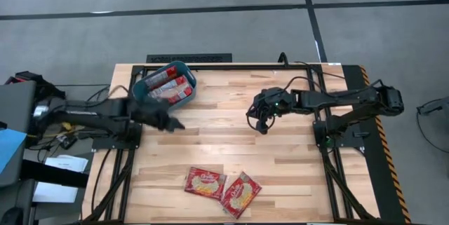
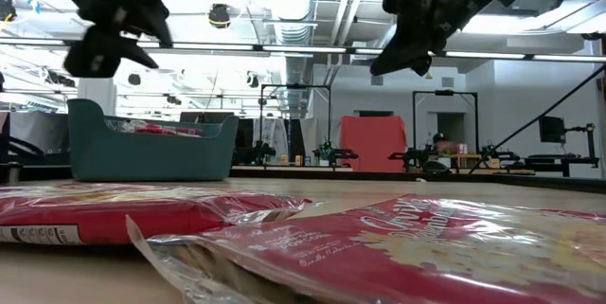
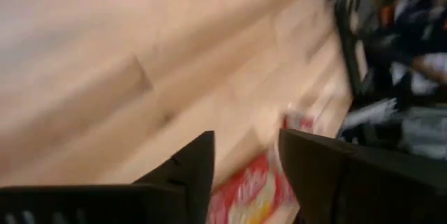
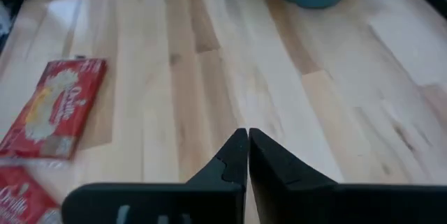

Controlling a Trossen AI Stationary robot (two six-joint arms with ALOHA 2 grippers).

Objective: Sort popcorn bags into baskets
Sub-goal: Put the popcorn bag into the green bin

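Observation:
Two red popcorn bags (image 1: 205,182) (image 1: 240,194) lie flat near the table's near edge, side by side; they also show in the right wrist view (image 4: 57,107). The teal bin (image 1: 165,83) stands at the far left and holds several red bags (image 1: 172,85). My left gripper (image 1: 175,123) is open and empty above the table, just near-side of the bin; a bag shows between its fingers in the left wrist view (image 3: 244,192). My right gripper (image 1: 262,127) is shut and empty, raised above the table's right middle (image 4: 247,140).
Bare wooden table (image 1: 231,148) lies between the bin and the two loose bags. Black frame rails (image 1: 330,155) run along the table's left, right and far edges. In the low view the two bags (image 2: 142,211) fill the foreground.

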